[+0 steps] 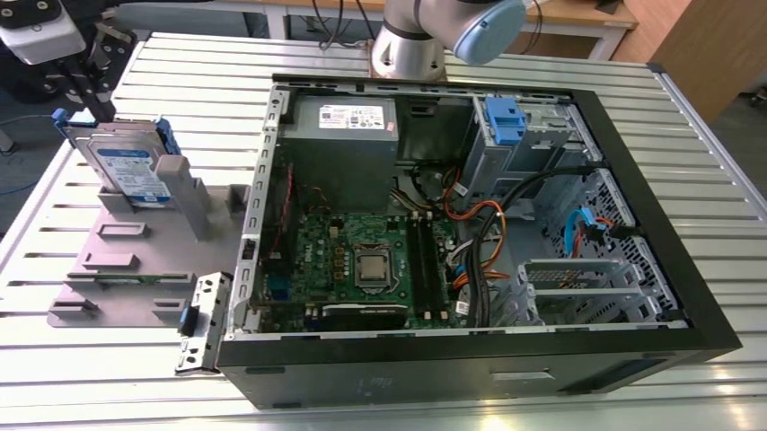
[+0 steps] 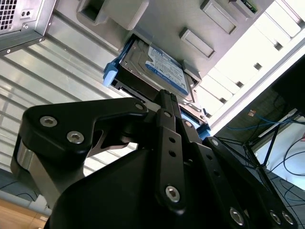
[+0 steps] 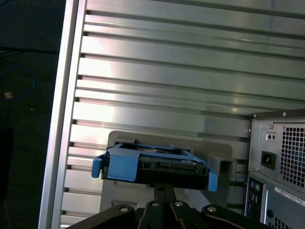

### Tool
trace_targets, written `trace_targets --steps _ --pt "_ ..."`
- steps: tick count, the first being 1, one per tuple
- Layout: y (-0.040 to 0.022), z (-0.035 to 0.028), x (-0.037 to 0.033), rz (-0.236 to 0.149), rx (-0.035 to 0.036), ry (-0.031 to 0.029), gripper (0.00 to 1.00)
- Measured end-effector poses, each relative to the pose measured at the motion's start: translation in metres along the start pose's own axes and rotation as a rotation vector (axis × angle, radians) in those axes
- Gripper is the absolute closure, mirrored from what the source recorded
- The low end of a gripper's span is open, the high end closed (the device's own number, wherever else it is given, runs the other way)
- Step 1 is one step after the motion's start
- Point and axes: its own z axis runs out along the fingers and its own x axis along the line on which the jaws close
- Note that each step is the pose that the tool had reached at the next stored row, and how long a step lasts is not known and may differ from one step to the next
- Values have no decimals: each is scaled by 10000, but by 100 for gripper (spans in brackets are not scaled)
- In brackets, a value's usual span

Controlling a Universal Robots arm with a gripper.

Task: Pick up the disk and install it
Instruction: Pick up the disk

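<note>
While the disk (image 1: 129, 166) stands on its edge in a slot of the grey holder plate (image 1: 120, 256), the gripper (image 1: 106, 115) hangs directly above it, with the black fingertips down at the upper edge of the disk. In the exterior view this is on the exterior view's left, outside the open computer case (image 1: 671, 206), and both the holder plate and the case lie on the slatted metal table (image 1: 180, 72). In both wrist views the two fingers are drawn close together, narrow, with almost no gap between them. Their tips reach the edge of the disk, where the blue bracket (image 3: 124, 167) runs around it. Whether they pinch a part of this bracket or only touch it, I cannot tell. In the second wrist view the white-and-blue label (image 2: 167, 69) on the flat side of the disk faces the holder's upright block. Inside the case, well apart from the disk, are the grey power supply (image 1: 341, 144), the green motherboard (image 1: 359, 260) and the drive cage (image 1: 515, 135) with its blue latch.
</note>
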Motion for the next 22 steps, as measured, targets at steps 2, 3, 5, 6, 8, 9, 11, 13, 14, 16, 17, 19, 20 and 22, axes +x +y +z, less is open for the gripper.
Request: trace_targets --steps 2,3,5,6,8,9,11,13,14,16,17,19,20,22 --pt "0 0 0 -118 -3 6 89" --pt "0 0 0 -177 -4 9 89" --pt "0 0 0 -311 -8 14 89" --pt "0 0 0 -382 -10 17 89" --pt "0 0 0 -553 -14 24 89" --pt "0 1 0 -658 -17 29 89" --pt "0 1 0 -882 -23 38 89" --pt "0 0 0 -1061 -26 47 89" --pt "0 0 0 -1109 -28 50 89" --pt "0 0 0 -1157 -29 51 89" --pt "0 0 0 -1181 -30 52 89" --pt "0 0 0 -1275 -32 56 89" --pt "0 0 0 -1341 -34 60 89" --pt "0 0 0 -1484 -37 66 89"
